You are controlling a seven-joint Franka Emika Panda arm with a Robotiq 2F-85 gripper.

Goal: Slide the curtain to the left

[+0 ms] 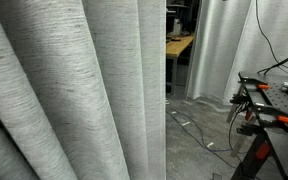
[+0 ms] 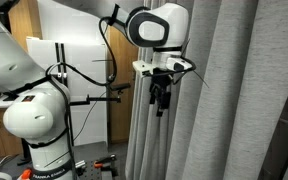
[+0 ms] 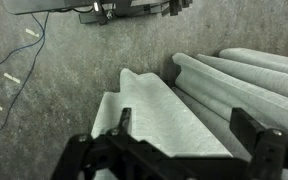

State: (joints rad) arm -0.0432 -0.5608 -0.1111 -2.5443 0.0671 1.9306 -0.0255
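Note:
The curtain (image 1: 74,90) is very large, light grey, with fine horizontal streaks and deep vertical folds. It fills the left half of an exterior view and the right half of another (image 2: 234,90). My gripper (image 2: 160,100) hangs from the white arm at the curtain's free edge, fingers pointing down. In the wrist view the gripper (image 3: 189,128) is open, its two dark fingers wide apart. One fold of the curtain (image 3: 159,110) lies between them, and more folds run off to the right. I cannot tell whether the fingers touch the fabric.
A black workbench with orange clamps (image 1: 274,100) stands beside the curtain. Cables (image 1: 199,130) lie on the grey floor (image 3: 44,90). Paler white drapes (image 1: 224,50) and a wooden desk (image 1: 179,45) are behind. The arm's white base (image 2: 39,115) stands beside the curtain.

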